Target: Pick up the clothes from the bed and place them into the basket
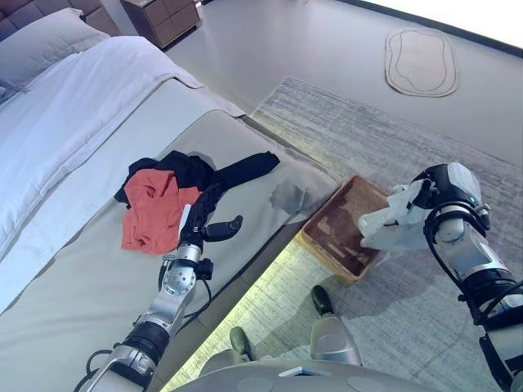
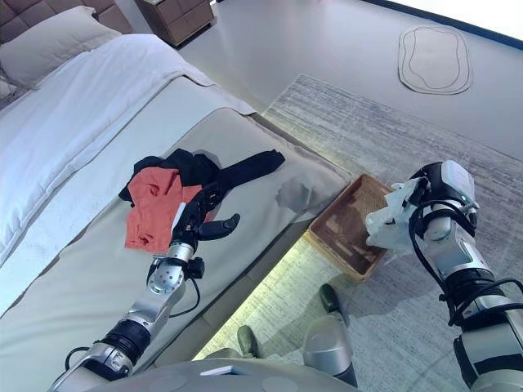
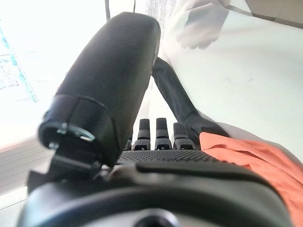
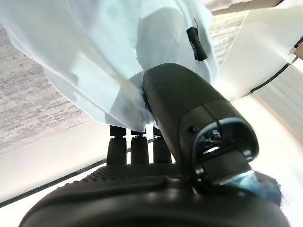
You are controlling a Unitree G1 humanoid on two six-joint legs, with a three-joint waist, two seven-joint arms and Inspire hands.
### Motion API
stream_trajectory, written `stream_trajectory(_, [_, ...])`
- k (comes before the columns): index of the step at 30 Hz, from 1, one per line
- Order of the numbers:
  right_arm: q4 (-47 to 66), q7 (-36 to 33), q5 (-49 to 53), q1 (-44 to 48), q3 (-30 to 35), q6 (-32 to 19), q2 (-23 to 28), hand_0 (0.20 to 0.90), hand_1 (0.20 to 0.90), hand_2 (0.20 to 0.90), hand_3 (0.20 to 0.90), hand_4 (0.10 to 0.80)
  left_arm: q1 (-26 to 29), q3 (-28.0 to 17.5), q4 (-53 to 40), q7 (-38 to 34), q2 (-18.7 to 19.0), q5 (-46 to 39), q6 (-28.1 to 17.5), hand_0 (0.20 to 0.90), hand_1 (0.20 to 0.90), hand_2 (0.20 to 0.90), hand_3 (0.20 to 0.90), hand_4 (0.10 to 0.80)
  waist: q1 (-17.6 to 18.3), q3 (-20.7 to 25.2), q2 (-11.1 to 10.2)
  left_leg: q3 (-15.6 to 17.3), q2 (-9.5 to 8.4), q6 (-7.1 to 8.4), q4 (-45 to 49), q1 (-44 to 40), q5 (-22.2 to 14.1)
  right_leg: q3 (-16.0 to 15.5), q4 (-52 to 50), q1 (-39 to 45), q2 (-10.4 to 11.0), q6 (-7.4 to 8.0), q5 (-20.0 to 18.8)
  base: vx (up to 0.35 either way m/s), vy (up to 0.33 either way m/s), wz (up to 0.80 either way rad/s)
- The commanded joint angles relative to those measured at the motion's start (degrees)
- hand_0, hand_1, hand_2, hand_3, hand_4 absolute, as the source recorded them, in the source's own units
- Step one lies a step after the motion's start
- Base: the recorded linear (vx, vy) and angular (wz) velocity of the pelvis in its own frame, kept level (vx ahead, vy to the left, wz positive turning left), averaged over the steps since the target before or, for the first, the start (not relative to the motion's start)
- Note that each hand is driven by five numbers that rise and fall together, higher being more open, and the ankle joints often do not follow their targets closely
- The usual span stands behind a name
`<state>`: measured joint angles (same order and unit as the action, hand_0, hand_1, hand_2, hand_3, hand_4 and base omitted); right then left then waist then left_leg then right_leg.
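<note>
An orange garment (image 1: 151,208) and a black garment (image 1: 221,171) lie bunched together on the beige bed (image 1: 73,286). My left hand (image 1: 203,222) is open at their near edge, fingers straight and held above the black cloth, thumb held out. The left wrist view shows those fingers (image 3: 161,135) beside the orange cloth (image 3: 255,161) and the black cloth (image 3: 175,94). My right hand (image 1: 426,192) is shut on a white garment (image 1: 391,222), held above the right end of the brown woven basket (image 1: 337,219) on the floor. The right wrist view shows its thumb (image 4: 180,94) pressed into the white cloth (image 4: 118,56).
A grey patch, perhaps cloth (image 1: 290,196), lies near the bed's corner. A white duvet (image 1: 73,106) and pillow (image 1: 41,37) cover the far bed. A wooden nightstand (image 1: 159,16) stands beyond. The basket rests on a grey rug (image 1: 384,139); a small mat (image 1: 421,61) lies farther off.
</note>
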<state>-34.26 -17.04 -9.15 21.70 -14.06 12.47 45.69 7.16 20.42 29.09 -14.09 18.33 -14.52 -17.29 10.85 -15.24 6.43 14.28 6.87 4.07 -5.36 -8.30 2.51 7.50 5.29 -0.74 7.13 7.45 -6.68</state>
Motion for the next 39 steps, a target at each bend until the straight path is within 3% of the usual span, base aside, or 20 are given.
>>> stream_trajectory(1, [-1.39, -3.02, -3.27, 9.88, -1.10, -2.43, 1.37, 0.502, 0.502, 0.502, 0.436, 0.336, 6.32, 0.84, -0.85, -0.46, 1.41, 0.92, -5.23, 0.900, 0.900, 0.900, 0.900, 0.800, -1.76, 2.70, -3.12, -3.15, 2.51, 1.55, 0.36, -1.65, -3.29, -1.31, -3.90, -0.06, 2.21, -0.80, 1.30, 0.000, 0.000, 0.00])
stream_trajectory(2, [-1.80, -3.32, -2.73, 9.73, -1.28, -2.41, 1.46, 0.900, 0.900, 0.900, 0.900, 0.800, 6.33, 0.82, -0.94, -0.45, 1.49, 0.85, -5.14, 0.900, 0.900, 0.900, 0.900, 0.800, -1.84, 2.71, -3.17, -3.19, 2.54, 1.56, 0.36, -1.62, -3.24, -1.42, -3.86, 0.00, 2.22, -0.79, 1.27, 0.000, 0.000, 0.00])
stream_trajectory(29, [2.77, -5.32, -3.67, 9.27, -1.45, -3.15, 1.06, 0.900, 0.900, 0.900, 0.900, 0.800, 5.68, 0.42, 0.08, -0.82, 2.20, 0.32, -5.55, 0.900, 0.900, 0.900, 0.900, 0.800, -3.84, 3.06, -5.07, -4.89, 2.87, 1.26, 0.36, -1.45, -3.01, -2.92, -3.84, 1.12, 2.51, -0.93, 1.46, 0.009, 0.000, 0.03])
stream_trajectory(39, [7.69, -5.03, -6.69, 16.60, -5.17, -4.35, 2.63, 0.900, 0.900, 0.900, 0.900, 0.800, 3.21, -0.57, -0.26, -1.01, 3.23, 0.91, -6.08, 0.900, 0.900, 0.900, 0.900, 0.800, -8.58, 3.61, -6.73, -9.40, 2.46, 0.91, 0.36, -0.34, -2.35, -6.03, -4.21, 2.32, 2.81, -1.62, 2.60, 0.051, -0.016, 0.12])
